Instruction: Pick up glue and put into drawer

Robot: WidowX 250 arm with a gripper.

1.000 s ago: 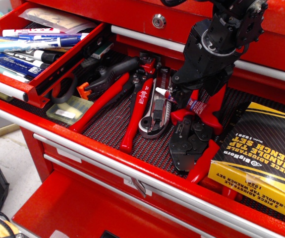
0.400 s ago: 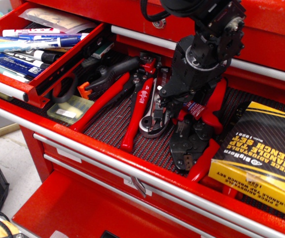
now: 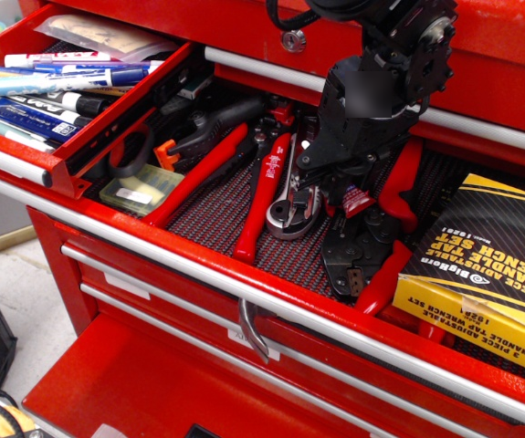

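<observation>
The glue (image 3: 357,200) lies in the wide mesh-lined drawer (image 3: 216,224), across the red-handled crimper (image 3: 372,246). Its red body and blue-and-white label band show; the white nozzle tip shows just left of my gripper. My black gripper (image 3: 328,182) is lowered right onto the glue's nozzle end, fingers down at tube level. The dark arm blocks the fingertips, so I cannot tell whether they are closed on the tube. The narrow red drawer (image 3: 107,128) stands open at the upper left, its silver bar handle (image 3: 6,162) along the front.
Several markers (image 3: 61,78) fill the narrow drawer. Red-handled pliers (image 3: 267,196), a utility knife (image 3: 289,212), and a small clear plastic box (image 3: 139,190) lie left of the gripper. A yellow-and-black tap wrench box (image 3: 486,265) sits on the right.
My gripper has come down from above the glue onto its nozzle end, which is now partly covered. The wide drawer and its tools have shifted slightly up and back in the picture.
</observation>
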